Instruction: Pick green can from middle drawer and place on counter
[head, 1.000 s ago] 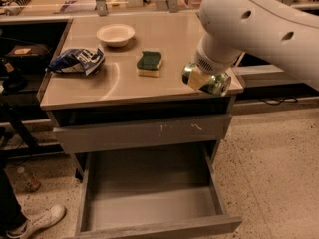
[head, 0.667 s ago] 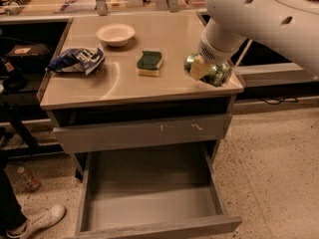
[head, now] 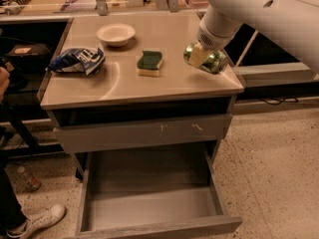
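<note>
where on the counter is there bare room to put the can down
Bare steel runs along the counter front edge, before the sponge, and between the sponge and the gripper holding the green can. It is crowded around the bowl and chip bag.

The sponge [head: 150, 63] lies near the middle of the bench [head: 124, 91]. Behind it and to its left sits a bowl [head: 115, 34]. Well to its left lies a bag [head: 77, 60]. To its right the hand [head: 201, 55] grips the can [head: 212, 62], tilted, over the bench. In front of the sponge and lower down, the drawer [head: 149, 210] stands pulled out.
</note>
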`<state>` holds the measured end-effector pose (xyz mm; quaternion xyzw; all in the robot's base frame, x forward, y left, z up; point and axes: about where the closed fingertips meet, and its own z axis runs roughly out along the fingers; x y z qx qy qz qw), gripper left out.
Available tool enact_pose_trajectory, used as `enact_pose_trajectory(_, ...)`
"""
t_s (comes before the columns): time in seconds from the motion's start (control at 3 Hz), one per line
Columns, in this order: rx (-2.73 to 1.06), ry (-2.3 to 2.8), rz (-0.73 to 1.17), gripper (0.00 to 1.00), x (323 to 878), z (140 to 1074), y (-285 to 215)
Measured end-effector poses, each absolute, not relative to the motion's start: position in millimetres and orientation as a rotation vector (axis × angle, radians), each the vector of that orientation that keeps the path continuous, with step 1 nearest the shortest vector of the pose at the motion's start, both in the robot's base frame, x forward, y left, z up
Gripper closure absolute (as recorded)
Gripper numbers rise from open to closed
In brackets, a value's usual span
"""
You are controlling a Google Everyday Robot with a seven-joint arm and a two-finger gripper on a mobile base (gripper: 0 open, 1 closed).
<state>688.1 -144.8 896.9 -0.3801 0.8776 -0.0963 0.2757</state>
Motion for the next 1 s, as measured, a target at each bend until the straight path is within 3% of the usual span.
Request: enact_pose_trajectory(1.0, -1.099, 2.338, -0.203, 1.00, 754.2, 871.1, -98.8)
